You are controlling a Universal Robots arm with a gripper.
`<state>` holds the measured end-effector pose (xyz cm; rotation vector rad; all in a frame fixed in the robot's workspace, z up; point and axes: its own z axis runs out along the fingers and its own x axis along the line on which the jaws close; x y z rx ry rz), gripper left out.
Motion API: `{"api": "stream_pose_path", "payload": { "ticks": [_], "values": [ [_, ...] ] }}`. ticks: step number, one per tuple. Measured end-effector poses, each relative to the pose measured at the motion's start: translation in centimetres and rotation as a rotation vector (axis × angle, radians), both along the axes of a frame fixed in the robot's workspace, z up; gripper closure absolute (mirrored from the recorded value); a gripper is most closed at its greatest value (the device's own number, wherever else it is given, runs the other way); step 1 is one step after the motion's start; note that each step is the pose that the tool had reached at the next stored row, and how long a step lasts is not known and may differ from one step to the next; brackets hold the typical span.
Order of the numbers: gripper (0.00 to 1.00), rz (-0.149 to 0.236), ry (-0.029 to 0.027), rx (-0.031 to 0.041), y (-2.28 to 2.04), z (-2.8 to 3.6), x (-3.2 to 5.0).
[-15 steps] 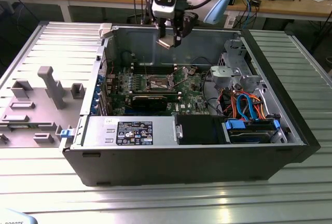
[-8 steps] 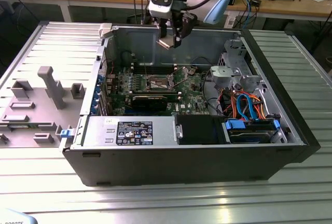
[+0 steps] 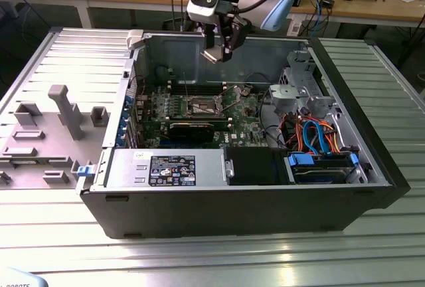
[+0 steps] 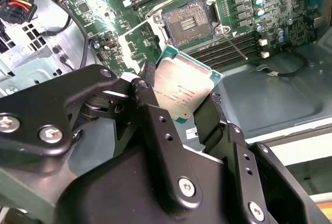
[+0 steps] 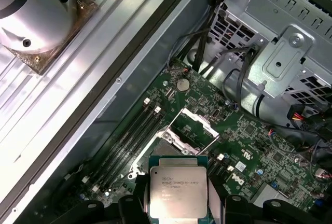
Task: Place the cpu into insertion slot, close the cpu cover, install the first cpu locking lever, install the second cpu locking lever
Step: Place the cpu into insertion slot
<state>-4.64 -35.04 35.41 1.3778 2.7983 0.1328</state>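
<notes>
An open computer case [image 3: 372,167] lies on a ribbed metal table [image 3: 199,260]. Nearest the exterior camera, at six o'clock inside the case, sits one power supply [image 3: 166,169]. At four o'clock is a drive bay with blue and orange cables [image 3: 319,137]. Further in, one long black graphics card [image 3: 192,127] lies across the green board [image 3: 242,111]. Just beyond it is the single insertion slot [image 3: 202,106], uncovered, with its cpu cover [image 5: 193,126] tipped up. Above, at twelve o'clock from the slot and well clear of it, the one gripper [image 3: 222,46] clamps its two black fingers [image 4: 207,117] on opposite edges of the one cpu [image 4: 184,92], whose metal top is showing. In the first wrist view the chip hides the slot's nearer edge. The arm is cut off at the exterior view's upper edge.
</notes>
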Motion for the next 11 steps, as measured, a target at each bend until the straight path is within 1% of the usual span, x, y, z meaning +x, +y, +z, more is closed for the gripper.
{"api": "stream_pose_path", "payload": {
  "ticks": [8, 11],
  "values": [
    [0.46, -0.053, -0.0001, -0.0003, 0.00, -0.05, 0.00],
    [0.46, -0.067, -0.0001, -0.0003, 0.00, -0.07, 0.00]
  ]
}}
